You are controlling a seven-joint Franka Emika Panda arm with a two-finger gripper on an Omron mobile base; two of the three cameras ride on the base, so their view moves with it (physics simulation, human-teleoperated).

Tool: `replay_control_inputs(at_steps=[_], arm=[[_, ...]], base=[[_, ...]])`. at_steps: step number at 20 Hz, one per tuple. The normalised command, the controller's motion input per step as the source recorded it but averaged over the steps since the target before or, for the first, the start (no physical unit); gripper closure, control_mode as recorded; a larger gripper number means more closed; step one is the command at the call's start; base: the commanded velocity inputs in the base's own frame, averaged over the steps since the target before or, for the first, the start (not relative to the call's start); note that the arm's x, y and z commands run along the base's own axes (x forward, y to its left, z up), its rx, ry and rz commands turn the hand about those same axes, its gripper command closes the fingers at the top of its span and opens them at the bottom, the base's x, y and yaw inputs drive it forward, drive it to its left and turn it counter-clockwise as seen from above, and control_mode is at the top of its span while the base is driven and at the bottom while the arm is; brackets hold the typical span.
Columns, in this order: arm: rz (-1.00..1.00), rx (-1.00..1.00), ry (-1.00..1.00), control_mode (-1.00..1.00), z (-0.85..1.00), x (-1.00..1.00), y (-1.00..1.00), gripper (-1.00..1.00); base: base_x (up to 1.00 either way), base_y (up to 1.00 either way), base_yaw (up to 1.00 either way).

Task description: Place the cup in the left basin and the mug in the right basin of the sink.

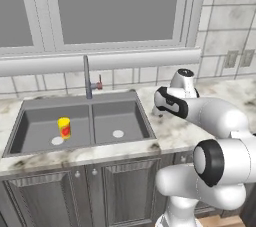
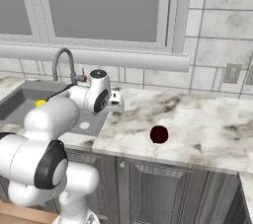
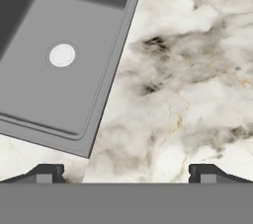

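While the cup (image 1: 64, 127) stands in the left basin (image 1: 35, 136), the empty, wide-open gripper (image 3: 126, 172) should travel right, centring over the mug (image 2: 159, 134) before descending.

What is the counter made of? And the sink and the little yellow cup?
The counter looks like polished marble: white with grey-brown veins. The sink seems matte dark grey metal or composite, evenly dull. The yellow cup may be smooth plastic or glazed ceramic; too small to tell.

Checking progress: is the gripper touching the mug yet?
Apart. In the right base view, bare counter separates the open gripper from the mug.
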Motion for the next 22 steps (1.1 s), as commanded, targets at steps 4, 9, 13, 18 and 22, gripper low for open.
replay_control_inputs(at_steps=[4,9,13,18,22], arm=[[0.0,0.0,0.0,1.0,0.0,0.0,0.0,-1.0],[0.0,0.0,0.0,1.0,0.0,0.0,0.0,-1.0],[0.0,0.0,0.0,1.0,0.0,0.0,0.0,-1.0],[0.0,0.0,0.0,1.0,0.0,0.0,0.0,-1.0],[0.0,0.0,0.0,1.0,0.0,0.0,0.0,-1.0]], base=[[0.49,-0.03,0.0],[0.34,0.0,0.0],[0.17,0.0,0.0],[0.01,0.0,0.0],[0.0,0.0,0.0]])
